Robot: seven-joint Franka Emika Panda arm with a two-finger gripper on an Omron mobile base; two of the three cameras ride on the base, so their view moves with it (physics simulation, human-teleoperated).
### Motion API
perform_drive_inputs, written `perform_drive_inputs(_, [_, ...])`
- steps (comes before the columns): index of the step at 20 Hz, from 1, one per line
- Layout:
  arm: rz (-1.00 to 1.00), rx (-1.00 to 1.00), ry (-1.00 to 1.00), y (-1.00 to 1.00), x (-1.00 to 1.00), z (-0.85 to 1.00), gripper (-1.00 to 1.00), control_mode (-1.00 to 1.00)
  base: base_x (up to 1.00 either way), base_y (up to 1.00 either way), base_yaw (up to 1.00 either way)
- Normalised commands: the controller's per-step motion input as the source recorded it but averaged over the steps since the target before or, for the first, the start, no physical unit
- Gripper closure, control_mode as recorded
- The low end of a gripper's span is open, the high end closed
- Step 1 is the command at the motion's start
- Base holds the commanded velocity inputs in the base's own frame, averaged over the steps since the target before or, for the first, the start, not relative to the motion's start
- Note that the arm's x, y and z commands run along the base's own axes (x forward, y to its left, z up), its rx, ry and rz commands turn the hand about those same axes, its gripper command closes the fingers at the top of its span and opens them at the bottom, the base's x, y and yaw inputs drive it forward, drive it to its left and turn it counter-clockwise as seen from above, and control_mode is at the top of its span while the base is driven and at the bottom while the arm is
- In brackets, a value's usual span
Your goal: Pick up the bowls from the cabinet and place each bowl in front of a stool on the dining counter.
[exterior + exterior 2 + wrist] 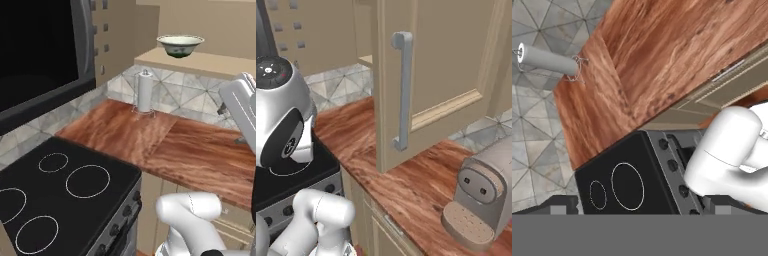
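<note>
A bowl (180,45) is sitting on the open cabinet's shelf (200,62) above the wood counter (150,140); the gripper (639,205), jaws spread and empty, is hanging well short, seemingly needing to rise toward the bowl's rim

I can read no text, label, brand, number or sign in any view. The stove (70,195) front knobs carry no legible markings from here, and the coffee machine (481,195) face is plain as far as I can tell.
</note>
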Motion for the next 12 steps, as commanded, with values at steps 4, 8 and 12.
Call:
perform_drive_inputs(4, [0.00,0.00,0.00,0.00,0.00,0.00,-1.00,1.00,0.28,0.10,-0.64])
perform_drive_inputs(8, [0.00,0.00,0.00,0.00,0.00,0.00,-1.00,1.00,0.37,0.46,-0.50])
perform_drive_inputs(12, [0.00,0.00,0.00,0.00,0.00,0.00,-1.00,1.00,0.37,0.49,-0.35])
